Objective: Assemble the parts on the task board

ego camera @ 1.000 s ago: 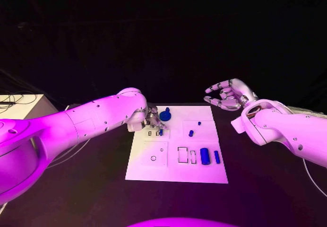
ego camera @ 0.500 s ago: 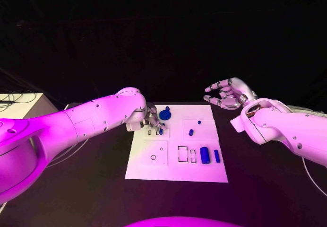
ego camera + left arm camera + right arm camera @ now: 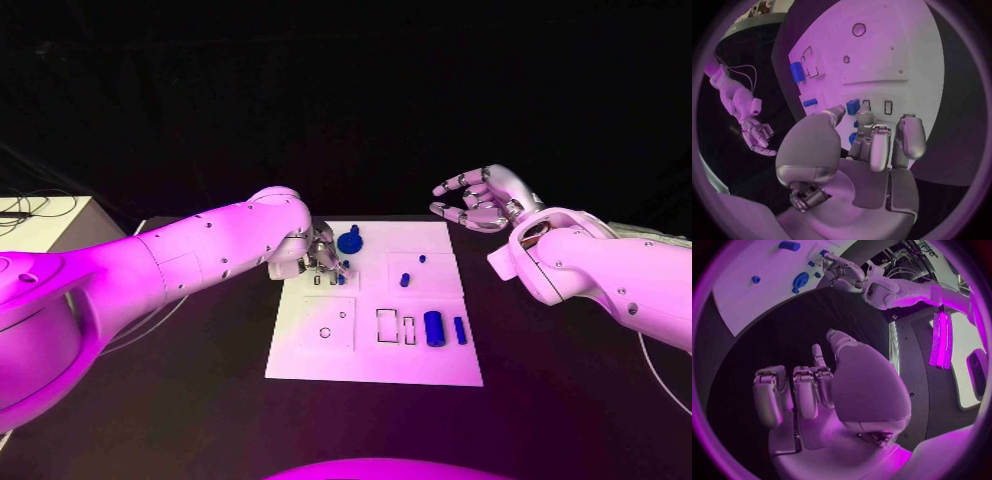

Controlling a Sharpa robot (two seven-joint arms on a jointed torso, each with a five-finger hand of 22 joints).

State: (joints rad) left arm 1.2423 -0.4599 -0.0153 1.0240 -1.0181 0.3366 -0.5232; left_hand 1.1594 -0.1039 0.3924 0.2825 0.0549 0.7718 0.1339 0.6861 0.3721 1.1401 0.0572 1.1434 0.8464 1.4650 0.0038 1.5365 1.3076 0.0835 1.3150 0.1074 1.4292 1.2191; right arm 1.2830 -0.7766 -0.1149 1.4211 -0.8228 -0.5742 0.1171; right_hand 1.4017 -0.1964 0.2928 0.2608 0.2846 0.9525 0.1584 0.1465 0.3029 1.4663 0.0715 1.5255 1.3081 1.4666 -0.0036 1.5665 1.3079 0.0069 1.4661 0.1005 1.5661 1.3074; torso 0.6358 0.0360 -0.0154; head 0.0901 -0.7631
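The white task board (image 3: pixel 361 345) lies in the middle of the black table. My left hand (image 3: pixel 320 262) is low over its far left corner, beside two small slots (image 3: pixel 888 107). There its thumb and a finger pinch a small blue part (image 3: pixel 852 106). A round blue part (image 3: pixel 351 241) stands just beyond that hand. Two small blue pegs (image 3: pixel 405 280) stand in the board's far right part. A thick blue cylinder (image 3: pixel 434 329) and a thin one (image 3: pixel 460 331) lie near the right edge. My right hand (image 3: pixel 483 200) is raised beyond the board's far right corner, fingers apart and holding nothing.
A pale box (image 3: pixel 51 225) with cables stands at the table's left edge. The bulky left arm (image 3: pixel 173 265) reaches over the table left of the board. Bare black table (image 3: pixel 562 400) lies in front of and to the right of the board.
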